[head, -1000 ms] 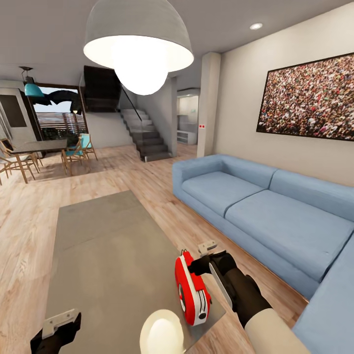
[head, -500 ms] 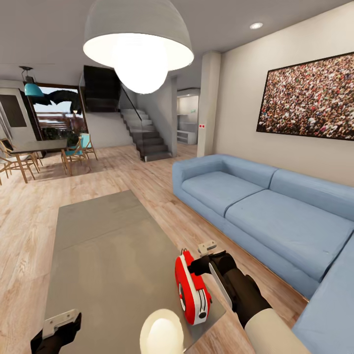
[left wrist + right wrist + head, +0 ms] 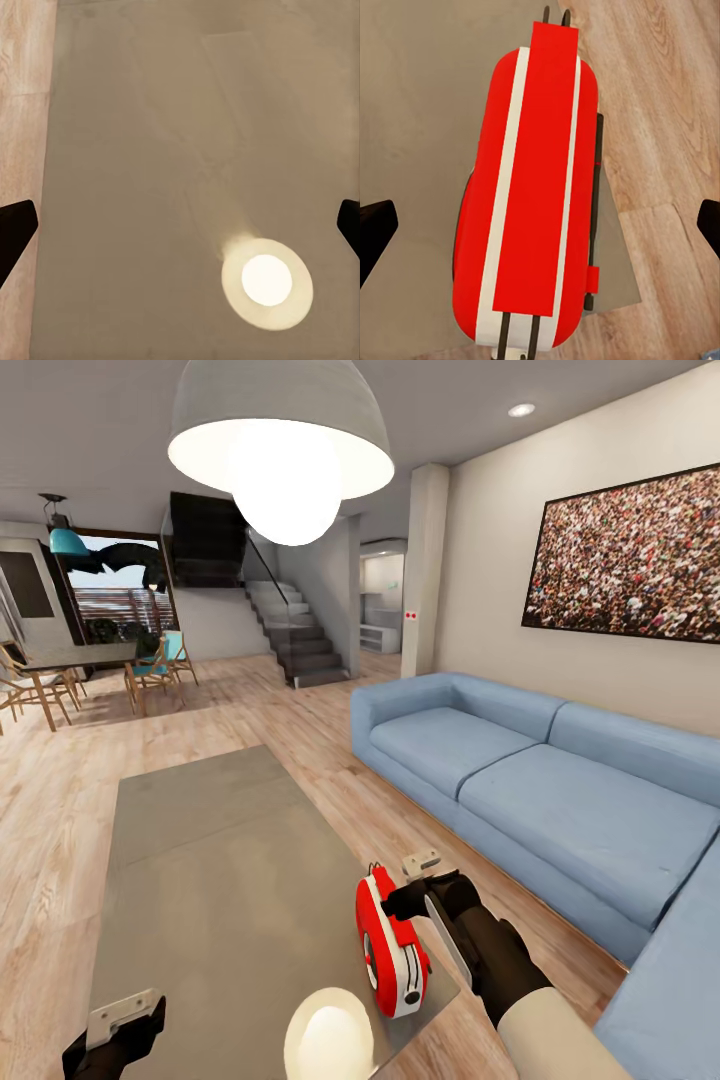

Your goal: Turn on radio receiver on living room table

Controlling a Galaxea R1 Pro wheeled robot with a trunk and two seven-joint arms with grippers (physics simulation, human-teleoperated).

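The red radio receiver [image 3: 392, 945] with its white band stands upright near the right edge of the grey-beige table [image 3: 220, 840]. My right gripper [image 3: 412, 882] hovers just behind and above it, open. In the right wrist view the radio's [image 3: 536, 187] top and thin handle lie between the two widely spread dark fingertips [image 3: 375, 232], which stay apart from it. My left gripper [image 3: 125, 1020] hangs open over the table's near left part. The left wrist view looks past its fingertips [image 3: 13, 229] at bare tabletop [image 3: 150, 135] with a round lamp reflection [image 3: 266, 281]. The dial's light cannot be made out.
A blue sectional sofa [image 3: 520, 780] runs along the table's right side, with a strip of wood floor [image 3: 350, 790] between. A grey dome pendant lamp [image 3: 280, 440] hangs overhead. A crowd picture [image 3: 630, 560] is on the wall. A dining table with chairs [image 3: 75, 657] and stairs [image 3: 295, 635] stand far back.
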